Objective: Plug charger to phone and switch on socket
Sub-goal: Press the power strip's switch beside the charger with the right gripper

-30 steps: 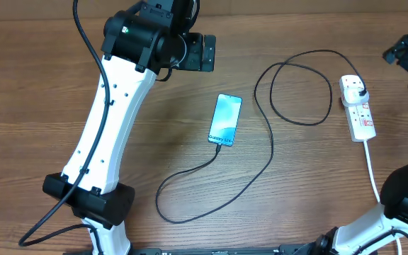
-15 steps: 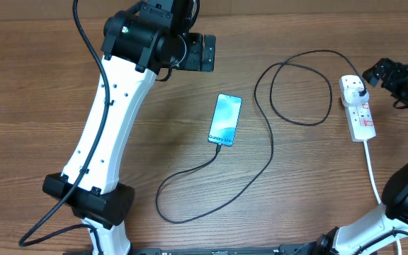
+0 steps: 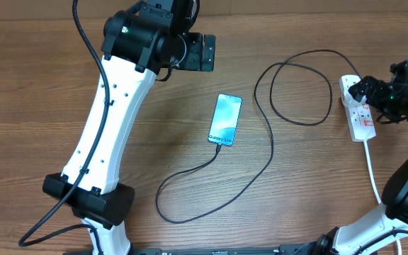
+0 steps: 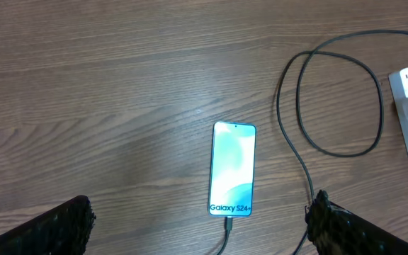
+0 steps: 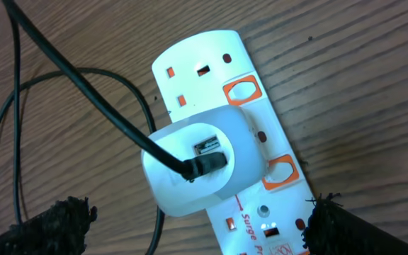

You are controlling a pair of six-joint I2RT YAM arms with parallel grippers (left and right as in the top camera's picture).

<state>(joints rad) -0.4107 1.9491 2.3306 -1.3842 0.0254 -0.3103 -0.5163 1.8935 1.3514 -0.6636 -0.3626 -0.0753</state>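
Both wide apart and empty, our right gripper (image 5: pixel 198 219) hangs over the socket's (image 5: pixel 204 57) plugged charger (image 5: pixel 205 163), our left gripper (image 4: pixel 197 216) above the lit phone (image 4: pixel 232 168)

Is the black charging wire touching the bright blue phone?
Touching. The left wrist view shows the charger running its tip straight into the bottom edge of the phone, with no gap between them.

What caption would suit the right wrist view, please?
Open right pincer hovers over the power strip, white adapter and black cable plugged in.
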